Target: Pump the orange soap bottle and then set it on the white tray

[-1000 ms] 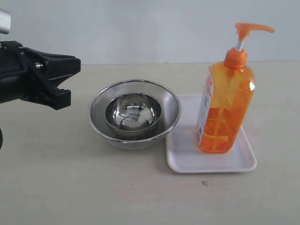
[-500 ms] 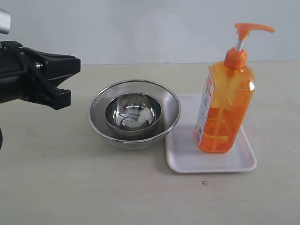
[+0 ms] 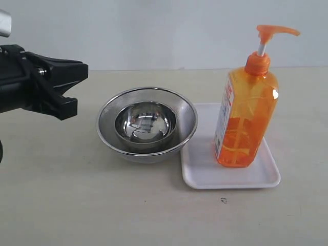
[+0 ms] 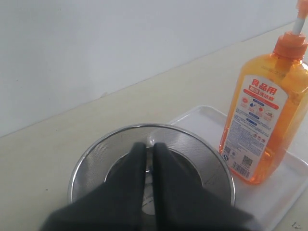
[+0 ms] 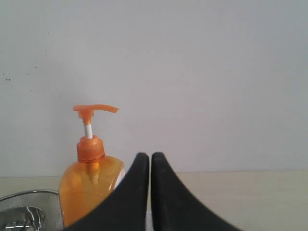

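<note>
The orange soap bottle point(image 3: 246, 115) stands upright on the white tray point(image 3: 205, 171) at the right of the table, pump head raised on its white stem. It shows in the left wrist view too, the bottle point(image 4: 264, 125) on the tray point(image 4: 269, 202), and in the right wrist view as a bottle point(image 5: 89, 192) partly behind the fingers. My left gripper point(image 3: 72, 84) hangs at the far left, well away from the bottle; its tip point(image 4: 149, 147) is shut and empty. My right gripper point(image 5: 146, 158) is shut, holds nothing, and is outside the exterior view.
Two nested steel bowls point(image 3: 147, 124) sit left of the tray, almost touching its edge; they also fill the lower left wrist view as bowls point(image 4: 192, 154). A plain wall stands behind the table. A small dark mark point(image 3: 223, 200) lies in front of the tray.
</note>
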`<state>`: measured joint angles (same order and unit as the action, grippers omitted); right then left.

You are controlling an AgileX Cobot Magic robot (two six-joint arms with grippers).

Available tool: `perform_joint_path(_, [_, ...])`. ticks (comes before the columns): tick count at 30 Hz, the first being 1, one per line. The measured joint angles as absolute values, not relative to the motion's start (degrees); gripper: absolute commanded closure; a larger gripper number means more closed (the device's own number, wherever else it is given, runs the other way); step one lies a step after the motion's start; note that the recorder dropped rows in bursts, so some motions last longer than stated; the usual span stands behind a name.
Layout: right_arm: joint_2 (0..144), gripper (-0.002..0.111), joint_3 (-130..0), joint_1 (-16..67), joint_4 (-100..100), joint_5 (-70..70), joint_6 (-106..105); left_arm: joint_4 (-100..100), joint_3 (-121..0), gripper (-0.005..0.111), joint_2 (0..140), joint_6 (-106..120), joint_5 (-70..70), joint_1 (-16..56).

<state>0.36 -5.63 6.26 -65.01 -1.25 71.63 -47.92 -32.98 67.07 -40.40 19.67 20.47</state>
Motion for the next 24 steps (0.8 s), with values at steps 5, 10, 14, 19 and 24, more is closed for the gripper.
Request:
perform_joint_path(5, [0.4, 0.108, -5.6, 6.3, -33.1, 0.6, 39.6, -47.9, -33.0, 0.102, 67.1, -40.4, 19.7, 20.5])
perform_joint_path(10, [0.4, 0.108, -5.6, 6.3, -6.9, 4.1, 13.1, -47.9, -33.0, 0.102, 67.1, -40.4, 19.7, 20.5])
perform_joint_path(14, [0.4, 0.108, -5.6, 6.3, -2.9, 5.0, 8.3, -47.9, -33.0, 0.102, 67.1, -40.4, 19.7, 20.5])
perform_joint_path(19, [0.4, 0.108, -5.6, 6.3, 0.0, 7.5, 4.8, -47.9, -33.0, 0.102, 67.1, -40.4, 19.7, 20.5])
perform_joint_path(24, [0.4, 0.108, -5.6, 6.3, 1.7, 9.7, 3.0, -47.9, -33.0, 0.102, 67.1, -40.4, 19.7, 20.5])
